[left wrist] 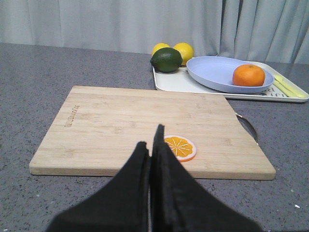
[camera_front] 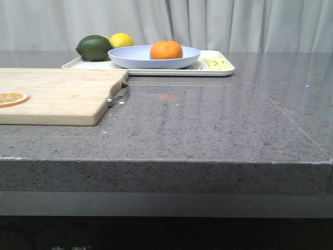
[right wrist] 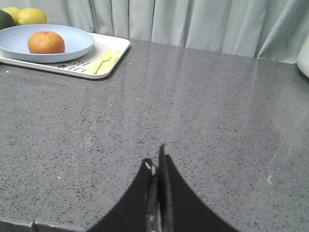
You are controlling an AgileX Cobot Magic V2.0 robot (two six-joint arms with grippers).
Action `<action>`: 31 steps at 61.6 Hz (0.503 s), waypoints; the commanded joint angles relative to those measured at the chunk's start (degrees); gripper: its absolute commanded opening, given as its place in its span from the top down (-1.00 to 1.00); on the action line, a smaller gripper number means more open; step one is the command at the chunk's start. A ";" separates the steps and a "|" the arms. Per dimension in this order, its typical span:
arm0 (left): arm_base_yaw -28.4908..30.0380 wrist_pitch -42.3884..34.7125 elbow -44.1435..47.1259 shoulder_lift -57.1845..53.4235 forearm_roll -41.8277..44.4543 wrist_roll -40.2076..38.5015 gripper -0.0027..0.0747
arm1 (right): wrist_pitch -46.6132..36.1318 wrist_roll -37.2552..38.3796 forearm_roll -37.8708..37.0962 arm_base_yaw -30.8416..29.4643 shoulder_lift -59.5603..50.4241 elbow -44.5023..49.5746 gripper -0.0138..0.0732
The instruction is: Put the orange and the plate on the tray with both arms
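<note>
Item 1, orange (camera_front: 166, 50): whole round fruit, resting inside the plate, toward its right-hand half as seen from the front. No tool touches it.

Item 2, plate (camera_front: 130, 56): pale lavender-blue, shallow, sitting on the tray, its rim overhanging none of the tray edges that can be seen.

Item 3, tray (camera_front: 223, 71): cream-white, rectangular, at the far side of the worktop (camera_front: 218, 125). Also carries a dark green fruit (camera_front: 94, 47) and a lemon (camera_front: 122, 39) at its left end; the left wrist view shows a second lemon behind. Pale yellow cutlery (camera_front: 218, 63) lies at its right end.

Item 4, cutting board (camera_front: 57, 95): light wood, metal handle, near left of the worktop, just in front of the tray and up against it. Bears one thin orange slice (camera_front: 11, 98).

Item 5, left tool (left wrist: 150, 150): fingers pressed together, nothing between them, hanging over the near edge of the cutting board, well apart from the tray.

Item 6, right tool (right wrist: 155, 166): fingers closed to a bare slit, holding nothing, above bare worktop, well apart from the tray.

Status, as judged: both the orange and the plate lie on the tray, so the placing appears done. Nothing visible is left to move; at most the arms need to settle clear.
</note>
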 commanded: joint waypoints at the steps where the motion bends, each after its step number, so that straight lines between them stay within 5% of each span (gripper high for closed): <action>1: 0.16 -4.76 -1.49 0.73 -0.06 -0.42 0.98 | -4.91 -0.38 -0.27 -0.31 0.66 -1.38 0.82; 31: 12.26 -14.66 10.70 -4.10 -8.29 4.85 0.98 | -4.86 -0.38 -0.27 -0.31 0.72 -1.38 0.82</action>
